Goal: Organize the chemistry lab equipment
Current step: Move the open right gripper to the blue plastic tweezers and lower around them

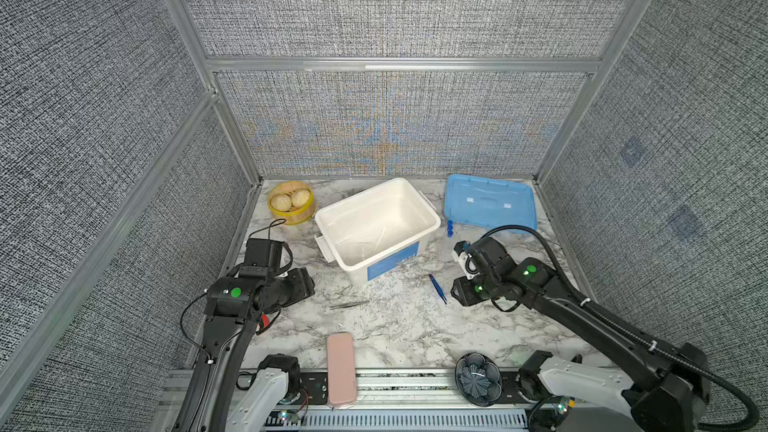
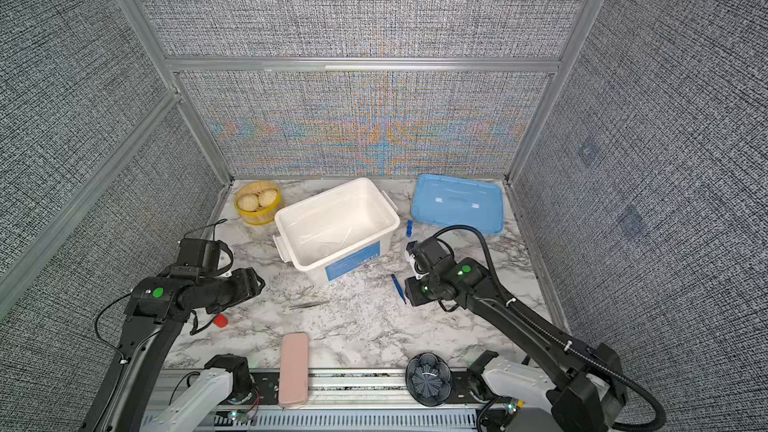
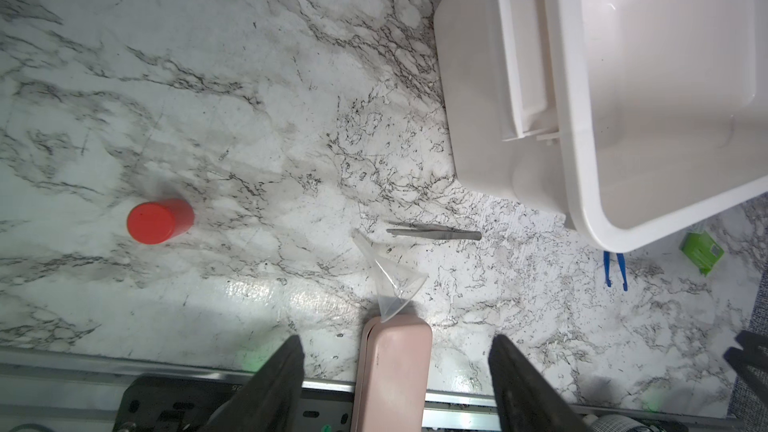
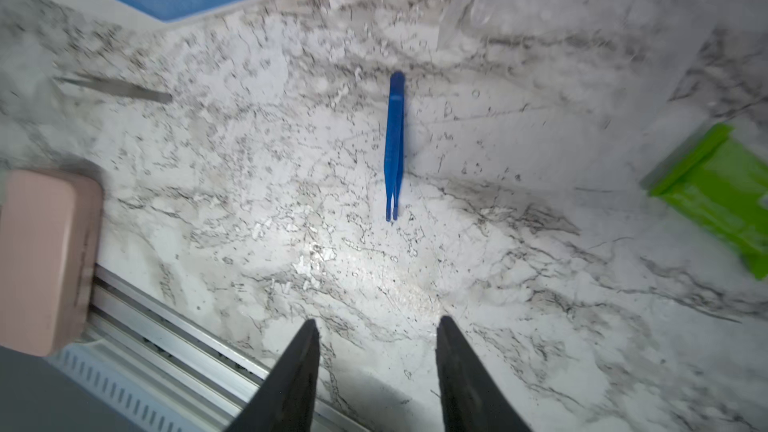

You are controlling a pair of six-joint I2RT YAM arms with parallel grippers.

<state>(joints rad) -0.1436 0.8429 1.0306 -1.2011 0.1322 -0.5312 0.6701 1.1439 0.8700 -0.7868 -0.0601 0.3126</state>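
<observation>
Top views both give us the big stuff first: the white bin sits mid-table with its blue lid off at the back right. Most of the kit is out on the marble table, so we reckon the job is in its early part. Next size down, the right gripper hangs over the table with its jaws partway apart and nothing in them. The left gripper is spread wider, also empty, above the end of the pink case. Smallest and most important are the blue tweezers. They lie flat, clear of the jaws, out ahead of the right fingertips and pretty much centred between them. Their long axis points straight away from the gripper, split tips toward it. So the jaws would pinch across the skinny width; no wrist twist needed imo, just forward and down. Right arm is clearly nearer. The grey metal tweezers lie over on the left arm's side.
</observation>
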